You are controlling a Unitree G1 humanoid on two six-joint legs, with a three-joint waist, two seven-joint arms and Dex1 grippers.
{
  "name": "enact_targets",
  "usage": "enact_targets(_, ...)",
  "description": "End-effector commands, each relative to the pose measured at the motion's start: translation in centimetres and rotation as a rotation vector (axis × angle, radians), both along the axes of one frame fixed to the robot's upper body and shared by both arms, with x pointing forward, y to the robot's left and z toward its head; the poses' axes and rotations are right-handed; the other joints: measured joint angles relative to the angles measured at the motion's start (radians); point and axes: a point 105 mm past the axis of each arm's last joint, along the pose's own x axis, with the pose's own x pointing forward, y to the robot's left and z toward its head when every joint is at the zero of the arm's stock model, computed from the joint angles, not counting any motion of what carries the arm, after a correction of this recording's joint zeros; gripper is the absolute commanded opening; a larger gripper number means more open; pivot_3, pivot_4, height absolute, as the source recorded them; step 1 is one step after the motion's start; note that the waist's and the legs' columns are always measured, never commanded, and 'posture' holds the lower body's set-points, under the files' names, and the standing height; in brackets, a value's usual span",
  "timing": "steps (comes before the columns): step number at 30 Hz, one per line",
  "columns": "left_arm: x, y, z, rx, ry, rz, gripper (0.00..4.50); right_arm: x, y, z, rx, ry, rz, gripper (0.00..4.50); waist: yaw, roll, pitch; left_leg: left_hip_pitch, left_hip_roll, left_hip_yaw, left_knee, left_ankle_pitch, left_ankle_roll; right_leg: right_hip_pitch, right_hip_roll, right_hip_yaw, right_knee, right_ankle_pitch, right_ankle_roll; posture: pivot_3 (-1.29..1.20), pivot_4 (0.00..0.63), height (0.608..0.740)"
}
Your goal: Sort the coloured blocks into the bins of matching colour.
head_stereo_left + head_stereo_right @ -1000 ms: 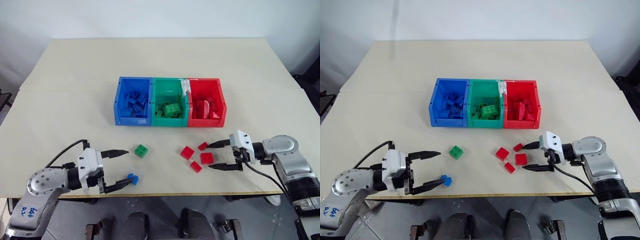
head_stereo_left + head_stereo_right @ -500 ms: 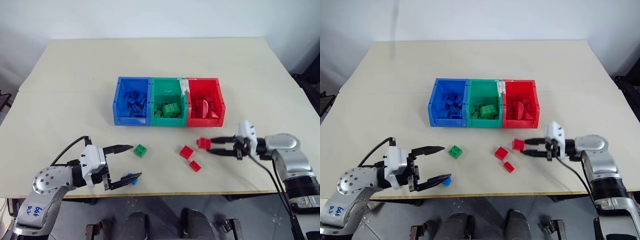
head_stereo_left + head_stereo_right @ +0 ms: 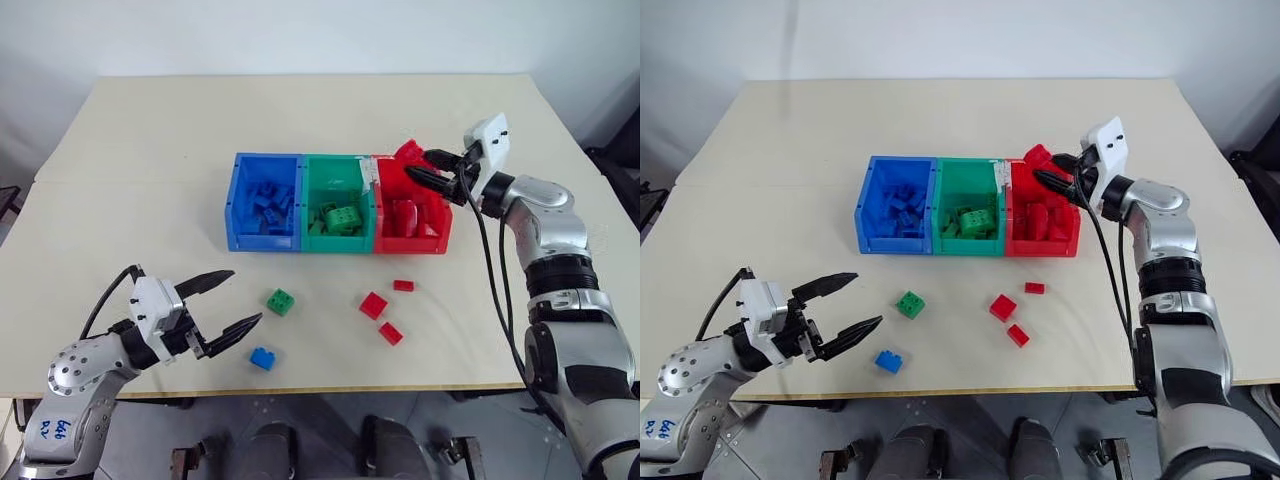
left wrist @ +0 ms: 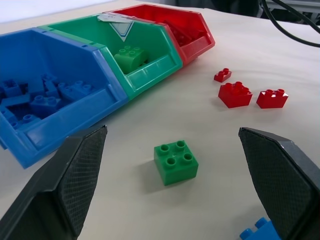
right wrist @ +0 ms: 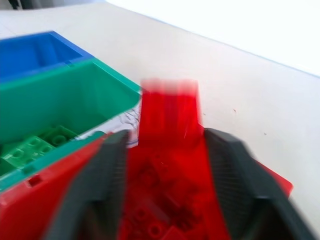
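Since a second ago we see the right end effector (image 3: 420, 165) has left the loose red bricks near the front of the beige tabletop (image 3: 150, 140) and risen to the back rim of the red open-top plastic bin (image 3: 440, 215), carrying a red studded plastic brick (image 3: 408, 151) with it. Its two black fingers are closed on that brick, which sits above the bin's rear edge, not yet inside. In the right wrist view the red brick (image 5: 169, 107) appears blurred between the fingers, over the bin's red contents.

The left end effector (image 3: 228, 302) has pulled away from the small blue studded brick (image 3: 263, 358) it was touching; its fingers are spread wide and hold nothing. The blue brick lies on the tabletop just beside the lower fingertip, apart from it. A green square four-stud brick (image 3: 281, 301) rests a little farther in, ahead of the open fingers.

Three red bricks remain loose on the tabletop in front of the bins: a small flat one (image 3: 403, 285) nearest the red bin, a larger square one (image 3: 373, 305) beside it, and another small one (image 3: 391, 333) closer to the front edge.

The blue open-top plastic bin (image 3: 233, 215), the green open-top plastic bin (image 3: 340, 243) and the red one stand joined in a row, each holding bricks of its own colour.
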Motion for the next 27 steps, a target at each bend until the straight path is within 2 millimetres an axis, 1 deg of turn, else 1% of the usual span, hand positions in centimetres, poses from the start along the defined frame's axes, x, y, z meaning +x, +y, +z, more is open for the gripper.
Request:
enact_targets(1,-0.3,0.1,0.9,0.007,-0.041,-0.004,4.5,-0.7,-1.0,1.8,0.013,-0.073,0.031,3.74,-0.003,0.0,0.0,0.0,0.0,0.0,0.0,0.0,0.0,0.0,0.0,0.0,0.0,0.0,0.0,0.0,0.15,0.74)
enact_targets(3,-0.1,-0.1,0.8,0.011,-0.037,-0.02,4.5,-1.9,-1.6,1.7,0.007,-0.072,0.091,4.47,-0.002,0.0,0.0,0.0,0.0,0.001,0.0,0.0,0.0,0.0,0.0,0.0,0.0,0.0,0.0,0.0,0.15,0.74)
enact_targets(6,0.3,-0.6,0.7,0.02,-0.033,-0.055,4.5,-4.6,-2.9,1.4,0.014,-0.077,0.19,4.47,0.008,0.0,0.0,0.0,0.0,0.0,0.0,0.0,0.0,0.001,0.0,-0.001,0.0,0.0,0.0,0.0,0.15,0.74)
enact_targets(7,0.4,-0.9,0.7,0.023,-0.029,-0.071,4.5,-5.9,-3.4,1.0,0.008,-0.071,0.232,4.47,0.01,0.0,0.0,0.0,0.0,0.0,0.0,0.0,0.0,0.001,0.0,-0.001,-0.001,0.0,0.0,0.0,0.15,0.74)
enact_targets(8,0.6,-1.2,0.6,0.033,-0.029,-0.091,4.5,-7.2,-4.0,0.4,-0.017,-0.055,0.256,4.47,0.017,0.0,0.0,0.0,0.0,0.0,0.0,0.0,0.0,0.001,0.0,-0.001,0.0,0.0,0.0,0.0,0.15,0.74)
enact_targets(9,0.8,-1.5,0.5,0.047,-0.032,-0.115,4.5,-8.6,-4.7,-0.8,-0.068,-0.024,0.273,4.47,0.02,0.0,0.0,0.0,0.0,0.0,0.0,0.0,0.0,0.001,0.0,-0.001,-0.001,0.0,0.0,0.0,0.15,0.74)
enact_targets(11,1.1,-2.1,0.3,0.062,-0.033,-0.162,4.5,-10.8,-5.6,-2.6,-0.17,0.018,0.299,4.47,0.027,0.0,0.0,0.0,0.0,0.0,0.0,0.0,0.0,0.001,0.0,-0.002,-0.001,0.0,0.0,0.0,0.15,0.74)
enact_targets(13,1.2,-2.8,-0.1,0.071,-0.02,-0.22,4.5,-12.5,-6.9,-4.1,-0.234,0.061,0.283,4.47,0.025,0.0,0.0,0.001,0.0,0.001,0.0,0.0,0.0,0.001,0.0,-0.001,-0.001,0.0,0.0,0.0,0.15,0.74)
enact_targets(15,1.6,-3.5,-0.8,0.11,-0.008,-0.257,4.5,-13.9,-8.8,-5.8,-0.319,0.118,0.254,4.47,0.023,0.0,0.0,0.002,0.0,0.003,0.0,0.0,0.0,0.001,0.0,0.001,-0.001,0.0,0.001,0.0,0.15,0.74)
enact_targets(17,1.6,-4.5,-1.3,0.137,0.005,-0.316,4.5,-14.5,-10.3,-6.8,-0.355,0.146,0.22,4.47,0.019,0.0,0.0,0.004,0.0,0.005,0.0,0.0,0.0,0.001,0.0,0.002,0.0,0.001,0.001,0.0,0.15,0.74)
enact_targets(20,1.7,-5.0,-1.2,0.132,-0.014,-0.34,4.5,-14.5,-10.5,-7.4,-0.371,0.155,0.221,4.47,0.004,0.0,0.0,0.005,0.001,0.007,0.0,0.0,0.0,0.001,0.0,0.004,0.001,0.001,0.001,0.0,0.15,0.74)
enact_targets(24,1.7,-4.2,-1.0,0.125,-0.041,-0.308,4.5,-13.5,-7.7,-8.2,-0.327,0.236,0.296,4.47,-0.006,0.0,0.0,0.006,0.003,0.007,0.0,0.0,0.0,0.001,0.001,0.004,0.001,0.001,0.001,0.0,0.15,0.74)
enact_targets(25,1.7,-4.0,-1.0,0.126,-0.043,-0.301,4.5,-13.4,-7.4,-8.3,-0.327,0.242,0.304,4.47,-0.004,0.0,0.0,0.006,0.003,0.007,0.0,0.001,-0.001,0.001,0.001,0.004,0.001,0.001,0.001,0.0,0.15,0.74)
enact_targets(27,1.4,-3.0,-1.2,0.145,-0.038,-0.27,4.5,-12.3,-5.5,-8.8,-0.33,0.256,0.34,4.47,-0.002,0.0,0.0,0.006,0.003,0.006,0.0,0.001,-0.001,0.001,0.001,0.004,0.001,0.001,0.001,0.0,0.15,0.74)
